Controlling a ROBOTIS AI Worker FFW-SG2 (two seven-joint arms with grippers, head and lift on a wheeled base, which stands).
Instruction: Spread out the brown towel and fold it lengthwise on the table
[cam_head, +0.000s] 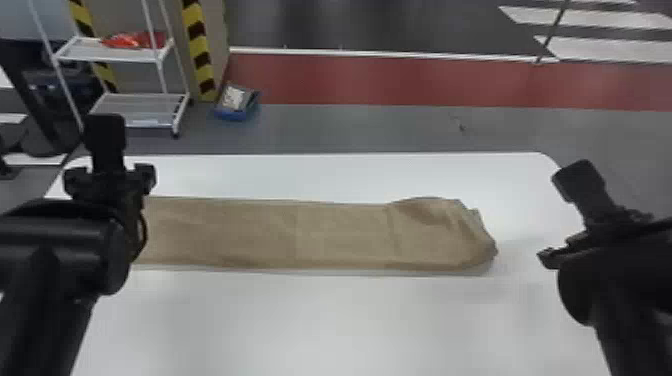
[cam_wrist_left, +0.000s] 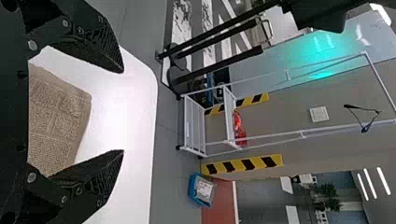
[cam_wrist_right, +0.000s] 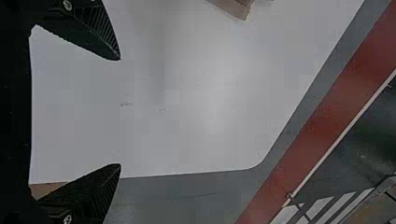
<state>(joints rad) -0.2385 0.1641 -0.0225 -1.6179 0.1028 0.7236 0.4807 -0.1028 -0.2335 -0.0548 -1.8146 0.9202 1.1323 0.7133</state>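
The brown towel lies as a long strip, its left end by the left pincer, its rumpled right end short of the right pincer. Both pincers' fingers stand apart, holding nothing. White tabletop spans that gap; its rounded far corner lies beyond the right pincer. Both black arms slant inward from the near side.
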